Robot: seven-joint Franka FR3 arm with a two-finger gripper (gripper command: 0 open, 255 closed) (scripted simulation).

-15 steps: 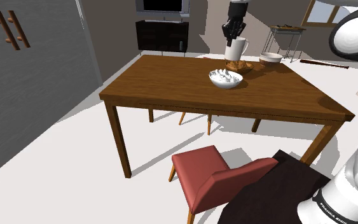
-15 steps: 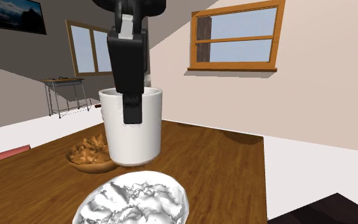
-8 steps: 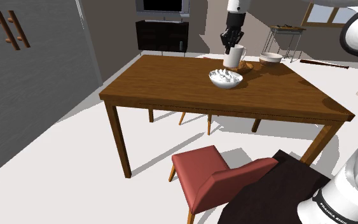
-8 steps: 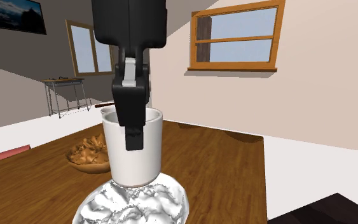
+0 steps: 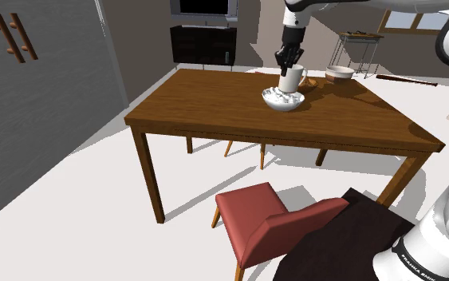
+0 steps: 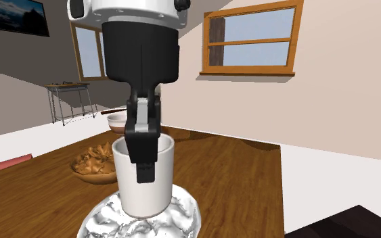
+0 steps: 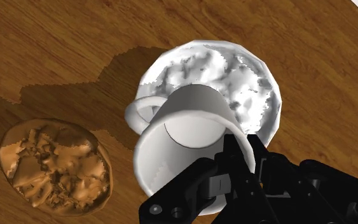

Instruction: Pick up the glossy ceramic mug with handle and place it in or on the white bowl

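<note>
The white mug [image 6: 156,191] hangs upright with its base down in the mouth of the white crumpled-looking bowl [image 6: 180,215]. My gripper [image 6: 143,169] is shut on the mug's rim wall, one finger inside and one outside. In the shoulder view the mug [image 5: 293,79] stands over the bowl [image 5: 283,100] near the table's far edge, under the gripper [image 5: 287,64]. In the wrist view the mug [image 7: 184,137] covers part of the bowl [image 7: 258,89], its handle pointing away from the fingers [image 7: 240,164]. Whether the mug's base touches the bowl I cannot tell.
A brown dish of crumbly food [image 6: 93,165] lies just beside the bowl, also the brown dish [image 7: 51,167]. A second small bowl [image 5: 340,73] sits farther back on the wooden table [image 5: 238,112]. A red chair [image 5: 269,222] stands near the stand.
The gripper has carried the mug down and across from above the brown dish to the white bowl. The mug's base now sits low in the bowl's mouth.
</note>
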